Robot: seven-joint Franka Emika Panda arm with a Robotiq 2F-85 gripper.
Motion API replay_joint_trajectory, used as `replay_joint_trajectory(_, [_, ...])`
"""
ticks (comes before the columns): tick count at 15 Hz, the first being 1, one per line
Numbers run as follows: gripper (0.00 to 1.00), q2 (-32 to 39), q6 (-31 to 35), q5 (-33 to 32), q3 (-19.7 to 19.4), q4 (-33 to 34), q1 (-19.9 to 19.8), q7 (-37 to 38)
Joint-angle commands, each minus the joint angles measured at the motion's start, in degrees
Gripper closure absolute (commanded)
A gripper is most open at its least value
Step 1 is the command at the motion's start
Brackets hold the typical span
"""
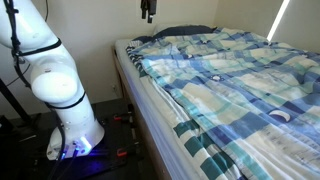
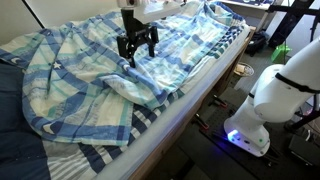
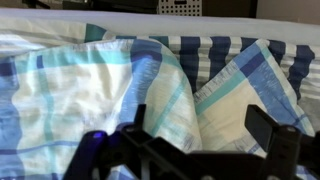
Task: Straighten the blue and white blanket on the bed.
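Item: my tool (image 2: 137, 47), black, two-fingered. I am holding it wide open and empty above the cloth. In the wrist view, its fingers (image 3: 265, 135) are standing well apart with nothing between them.
Item: large thin plaid blanket (image 2: 90, 70) of light blue, darker blue and white squares. It is lying rumpled across the bench (image 2: 175, 130), a wide low bed, and bunching into a fold below my tool.
Item: teal-and-white striped sheet (image 2: 145, 118), showing beyond the blanket's edge.
Item: dark pillow (image 1: 185, 32), lying at the head end.
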Motion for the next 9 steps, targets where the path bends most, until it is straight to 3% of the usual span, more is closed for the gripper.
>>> replay_joint_trajectory(1, [0.0, 8.1, -2.5, -1.2, 0.2, 7.5, 1.7, -5.7])
replay_joint_trajectory(2, [0.0, 4.2, -0.2, -0.3, -0.4, 3.1, 1.6, -3.3])
replay_joint_trajectory(7, [0.0, 5.5, -0.2, -0.3, -0.6, 3.8, 1.9, -3.6])
replay_joint_trajectory(9, [0.0, 5.8, -1.8, 2.7, -0.1, 3.3, 2.1, 3.6])
